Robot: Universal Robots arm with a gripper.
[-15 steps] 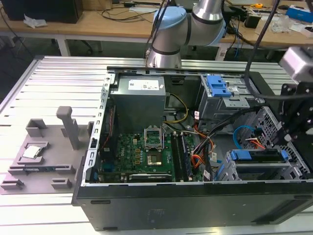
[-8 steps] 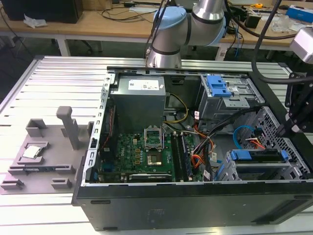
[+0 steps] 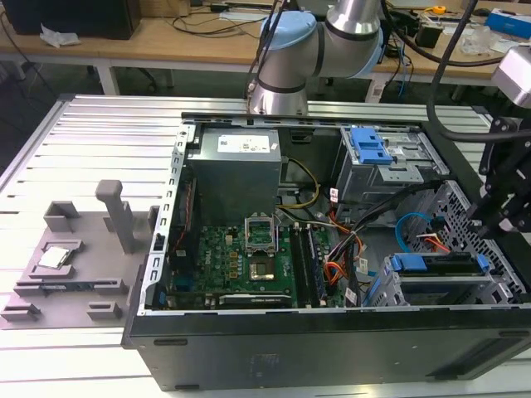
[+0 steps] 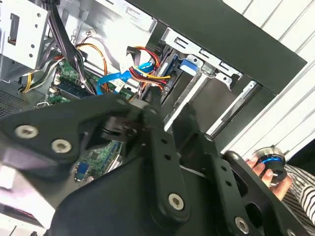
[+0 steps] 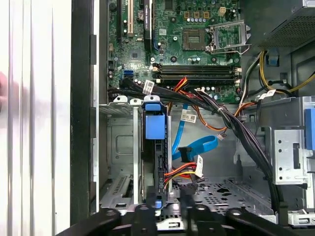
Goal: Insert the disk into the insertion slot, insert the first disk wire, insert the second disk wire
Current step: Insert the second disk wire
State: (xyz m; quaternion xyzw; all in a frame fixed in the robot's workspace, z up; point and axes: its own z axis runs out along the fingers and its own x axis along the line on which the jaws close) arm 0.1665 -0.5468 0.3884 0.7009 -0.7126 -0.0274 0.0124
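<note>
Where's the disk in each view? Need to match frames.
Exterior view: the disk sits in the silver cage, at the exterior view's lower right.
First wrist view: the disk is seen edge-on, with its blue carrier end toward the motherboard.
Second wrist view: the disk shows its blue carrier end, beside the black case wall.
Shared landmark: the blue flat cable alongside it.

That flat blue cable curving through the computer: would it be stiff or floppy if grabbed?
Probably floppy: the blue cable lies in a loose curve, so it would likely bend and sag. Its black plug looks rigid, probably the firmer place to hold. Thin and flat, it is likely light.
</note>
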